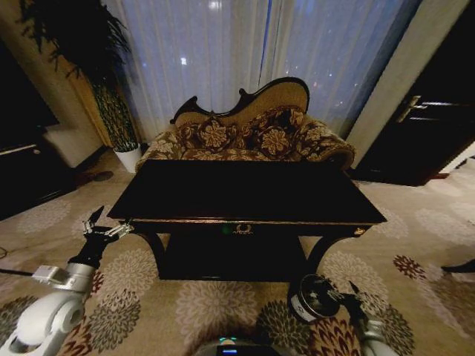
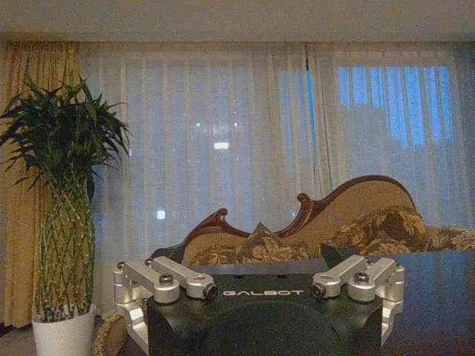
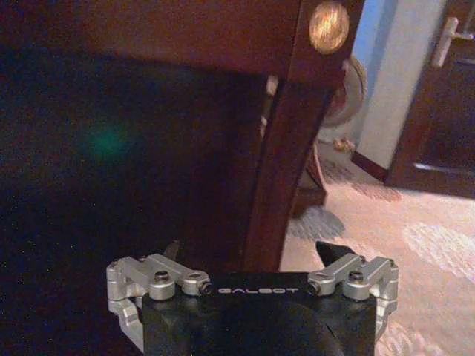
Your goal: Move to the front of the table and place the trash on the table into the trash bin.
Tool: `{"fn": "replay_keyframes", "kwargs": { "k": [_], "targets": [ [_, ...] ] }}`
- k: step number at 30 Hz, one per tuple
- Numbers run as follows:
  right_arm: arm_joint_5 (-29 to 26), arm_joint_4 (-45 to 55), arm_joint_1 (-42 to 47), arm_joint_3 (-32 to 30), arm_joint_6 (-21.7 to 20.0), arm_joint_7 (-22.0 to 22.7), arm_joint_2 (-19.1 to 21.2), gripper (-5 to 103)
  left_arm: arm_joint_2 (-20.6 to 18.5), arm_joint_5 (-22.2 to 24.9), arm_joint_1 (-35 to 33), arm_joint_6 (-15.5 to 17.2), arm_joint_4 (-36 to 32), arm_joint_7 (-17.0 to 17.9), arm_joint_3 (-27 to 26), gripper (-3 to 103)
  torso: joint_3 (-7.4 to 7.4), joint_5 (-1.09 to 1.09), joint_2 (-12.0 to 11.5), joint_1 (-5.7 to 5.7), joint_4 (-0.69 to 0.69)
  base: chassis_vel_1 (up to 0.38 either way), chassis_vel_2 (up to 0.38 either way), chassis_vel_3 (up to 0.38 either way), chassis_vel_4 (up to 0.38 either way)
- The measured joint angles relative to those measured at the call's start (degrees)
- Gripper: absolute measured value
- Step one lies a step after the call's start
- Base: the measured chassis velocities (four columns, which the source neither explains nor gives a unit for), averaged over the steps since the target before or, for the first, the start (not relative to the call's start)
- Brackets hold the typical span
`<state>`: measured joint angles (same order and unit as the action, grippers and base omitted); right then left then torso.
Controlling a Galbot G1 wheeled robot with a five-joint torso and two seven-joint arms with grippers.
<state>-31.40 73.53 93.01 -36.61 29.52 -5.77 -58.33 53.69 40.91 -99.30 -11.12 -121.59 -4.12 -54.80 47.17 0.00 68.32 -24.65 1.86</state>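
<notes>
Your left hand (image 1: 95,222) hangs low off the front left corner of the tabletop (image 1: 245,191), its fingers spread apart with nothing between them; from its own wrist camera the two finger tips (image 2: 335,255) stand wide, pointing across the glossy black surface toward the sofa (image 2: 326,233). Your right hand (image 1: 352,291) sits down by the floor at the table's front right leg (image 3: 278,170), just beside the trash bin (image 1: 312,298), which lies close to the hand on the patterned carpet (image 1: 415,222). Its fingers are also parted and hold nothing; the wrist camera looks under the table edge past a gold disc ornament (image 3: 329,26) on the corner.

The tabletop itself reads as a dark, bare-looking sheet from your head camera, and you cannot make out any trash on it. Beyond it stands the floral sofa, with a tall plant in a white pot (image 1: 129,157) off to the left, before sheer curtains (image 1: 252,52).
</notes>
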Motion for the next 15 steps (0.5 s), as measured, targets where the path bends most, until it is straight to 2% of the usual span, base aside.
{"fn": "replay_keyframes", "kwargs": {
  "k": [3,8,15],
  "targets": [
    [-0.5,1.9,3.1,-2.4,1.4,-1.7,-0.4,100,0.0,0.0,0.0,0.0,0.0,0.0,0.0,100,0.00,-0.02,0.0,0.00,-0.01,0.000,0.000,0.000,0.000],
    [-3.5,4.4,9.9,-9.1,5.8,-7.6,-1.2,100,0.0,0.0,0.0,0.0,0.0,0.0,0.0,100,0.00,0.00,0.0,0.00,0.01,0.000,0.000,0.000,0.000],
    [-8.5,9.5,14.1,-14.7,6.4,-9.6,-1.8,100,0.0,0.0,0.0,0.0,0.0,0.0,0.0,100,0.00,0.01,0.0,0.00,-0.01,0.000,0.000,0.000,0.000]
  ]
}}
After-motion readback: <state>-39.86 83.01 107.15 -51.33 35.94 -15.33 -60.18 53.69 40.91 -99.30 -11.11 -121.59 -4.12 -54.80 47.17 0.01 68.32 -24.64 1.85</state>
